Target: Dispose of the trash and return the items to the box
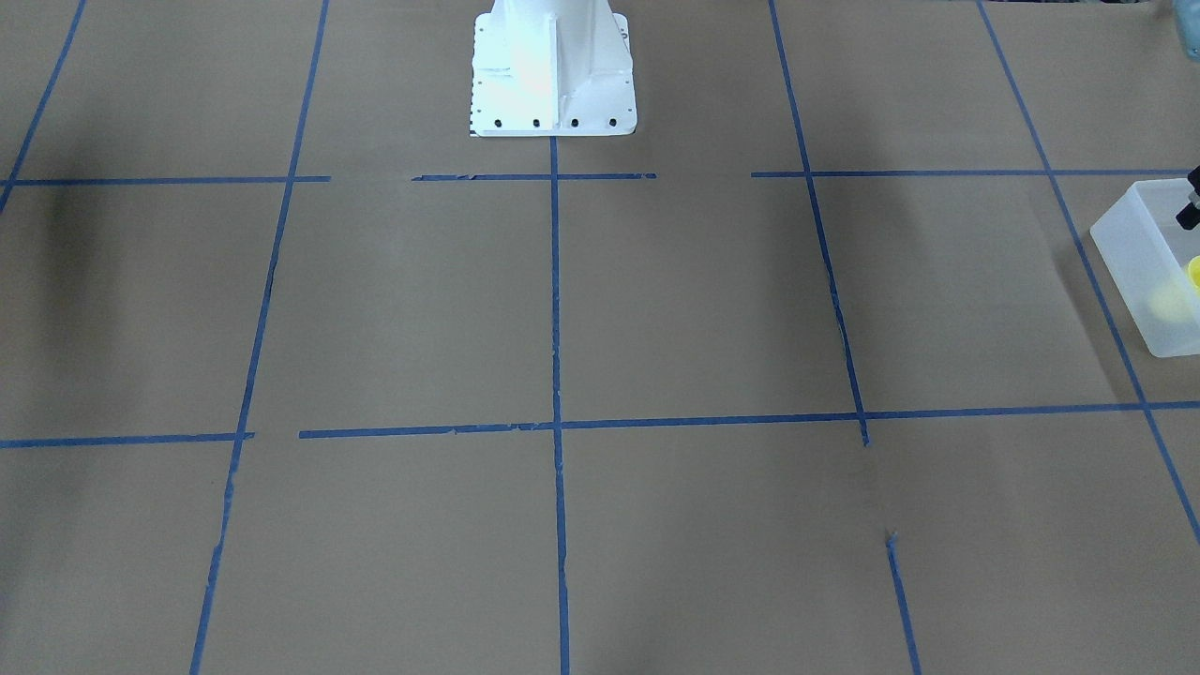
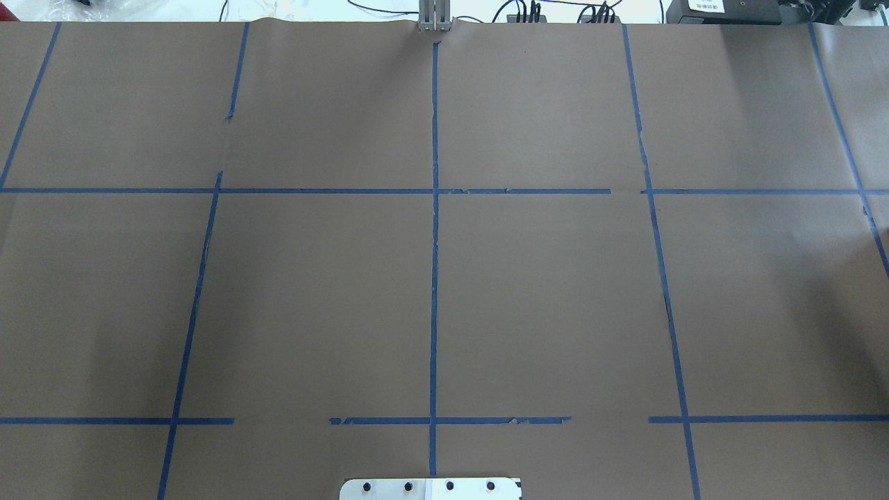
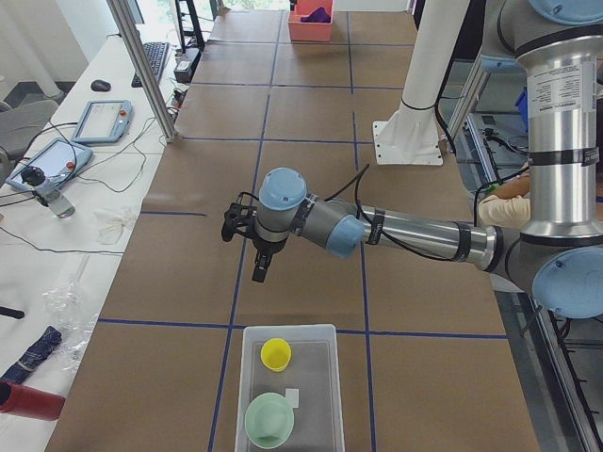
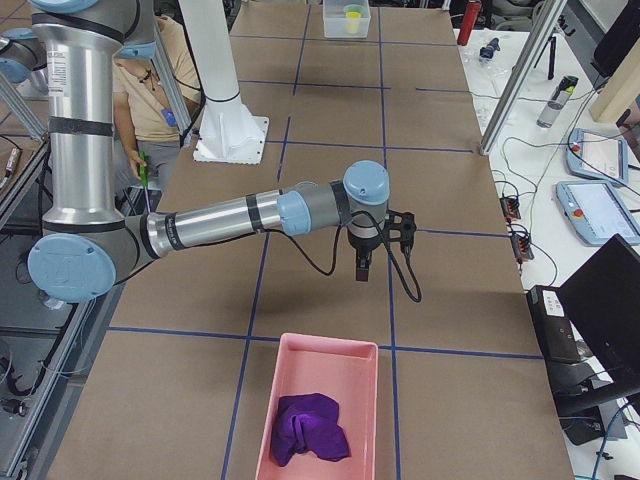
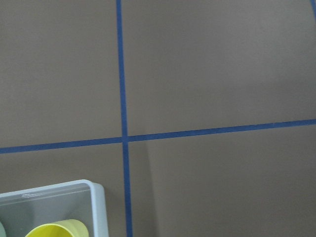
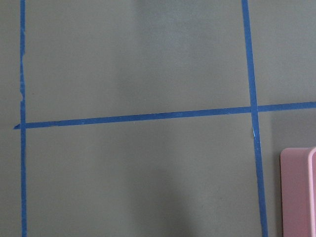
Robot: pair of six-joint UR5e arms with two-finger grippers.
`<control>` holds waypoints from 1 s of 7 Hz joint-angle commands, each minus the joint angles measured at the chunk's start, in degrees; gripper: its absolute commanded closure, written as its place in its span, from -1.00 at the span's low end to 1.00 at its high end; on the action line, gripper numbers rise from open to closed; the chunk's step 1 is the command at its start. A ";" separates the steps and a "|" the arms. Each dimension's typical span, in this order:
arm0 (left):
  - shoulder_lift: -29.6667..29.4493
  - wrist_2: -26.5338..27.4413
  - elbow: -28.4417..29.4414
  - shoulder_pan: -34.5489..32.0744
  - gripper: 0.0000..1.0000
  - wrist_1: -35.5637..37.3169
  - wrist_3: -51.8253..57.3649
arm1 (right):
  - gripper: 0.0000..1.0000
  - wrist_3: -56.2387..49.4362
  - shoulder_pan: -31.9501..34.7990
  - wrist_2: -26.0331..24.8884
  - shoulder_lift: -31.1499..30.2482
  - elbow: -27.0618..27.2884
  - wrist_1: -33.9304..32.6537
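Observation:
The frosted-white box stands on the table at the robot's left end. In it are the pale-yellow cup and the mint-green bowl. The box also shows at the front-facing view's right edge, and its corner with the cup's rim shows in the left wrist view. My left gripper hangs above the table just beyond the box, holding nothing that I can see; it is open. My right gripper hangs over bare table; it is open too.
A pink bin with a purple cloth stands at the robot's right end; its edge shows in the right wrist view. The white robot base stands mid-table. Blue tape lines grid the brown table. A person stands behind the base.

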 commanded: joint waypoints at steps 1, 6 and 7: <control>0.41 0.15 0.49 -0.24 -1.00 0.57 6.22 | -1.00 -3.15 0.73 -2.04 0.05 -1.05 0.19; -0.19 0.15 0.16 0.10 -1.00 7.49 6.42 | -1.00 -10.01 1.79 -3.11 -2.77 -0.26 0.02; -0.20 -0.03 0.76 -0.07 -1.00 10.82 14.08 | -1.00 -10.20 1.79 -3.11 -2.77 -0.44 -0.07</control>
